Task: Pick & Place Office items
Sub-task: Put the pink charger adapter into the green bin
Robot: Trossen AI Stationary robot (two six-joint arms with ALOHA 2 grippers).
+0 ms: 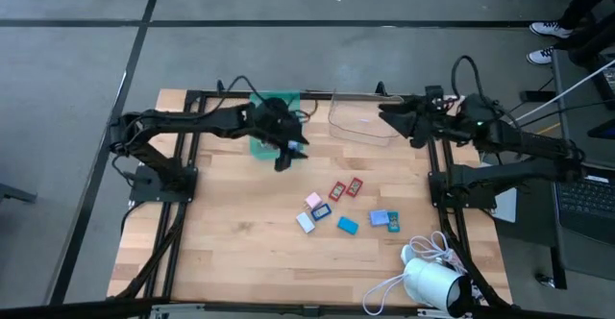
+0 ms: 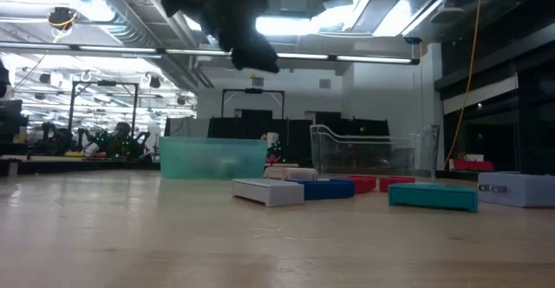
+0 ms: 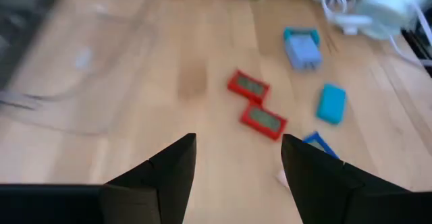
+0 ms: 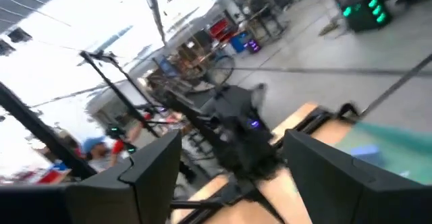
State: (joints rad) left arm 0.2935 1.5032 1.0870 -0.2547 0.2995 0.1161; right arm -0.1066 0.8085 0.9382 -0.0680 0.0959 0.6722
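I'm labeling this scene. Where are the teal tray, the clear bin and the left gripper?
teal tray (image 2: 212,159), low view, front wall.
clear bin (image 2: 373,153), low view, front wall.
left gripper (image 3: 237,158), left wrist view, gap midway between fingertips.

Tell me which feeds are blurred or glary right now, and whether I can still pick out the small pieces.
Left wrist view: motion-smeared, yet the two red pieces read clearly beyond the open left pincer. Right wrist view: heavily blurred and tilted, room washed out. Low view: ceiling lights glare, left arm a dark silhouette, white piece sharp. High view: evenly lit, pieces small but distinct.
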